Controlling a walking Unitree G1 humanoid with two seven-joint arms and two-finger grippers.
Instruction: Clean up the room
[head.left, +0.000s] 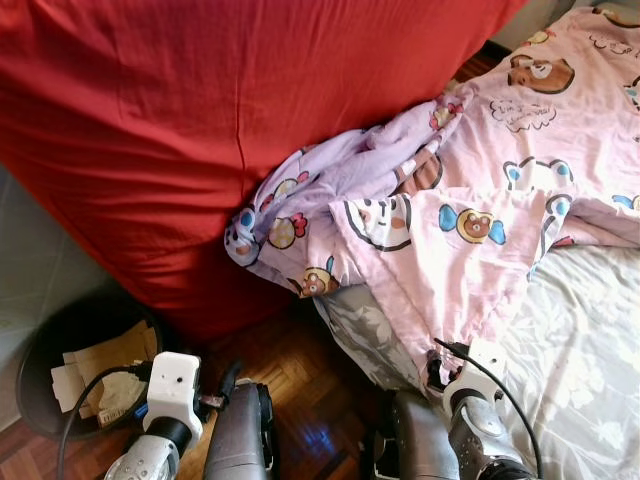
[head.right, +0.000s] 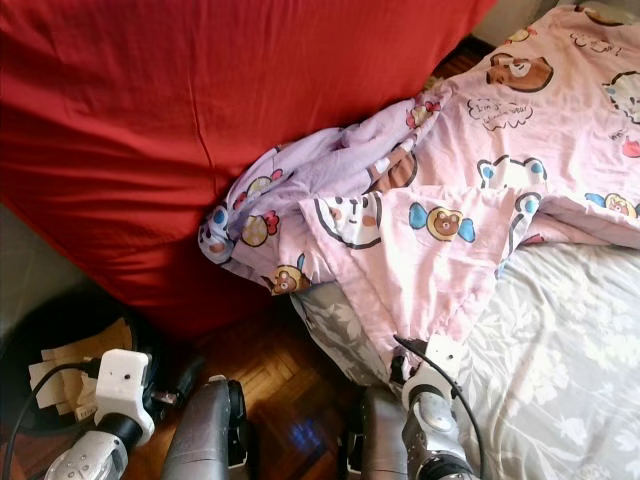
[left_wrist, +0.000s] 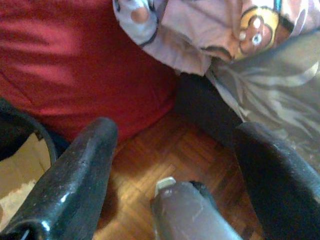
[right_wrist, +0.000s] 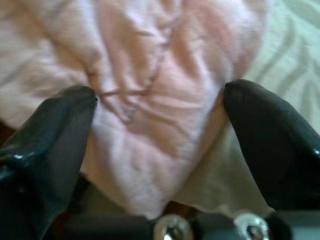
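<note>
right gripper (right_wrist: 157, 125) wide open, straddling hanging corner of pink blanket (head.left: 450, 270) at bed edge, nothing held yet. left gripper (left_wrist: 172, 165) also spread, empty, low over wood floor (head.left: 300, 400) near waste bin (head.left: 40, 350). further out: blanket bunched against red sheet (head.left: 180, 120), rest spread across grey bedsheet (head.left: 590, 360). risk: shallow pinch on thin corner, likely slip on pull.

Soft matt pink cloth blanket (head.left: 470, 250) printed with cartoon bears, creased. Red cloth cover (head.left: 200, 130), matt and wrinkled. Grey leaf-patterned bed sheet (head.left: 590, 350), smooth cloth. Glossy wood parquet floor (head.left: 300, 380). Black bin (head.left: 40, 350) holding brown cardboard (head.left: 110, 355). Left hand (left_wrist: 170, 165) fingers: shiny black plastic.
</note>
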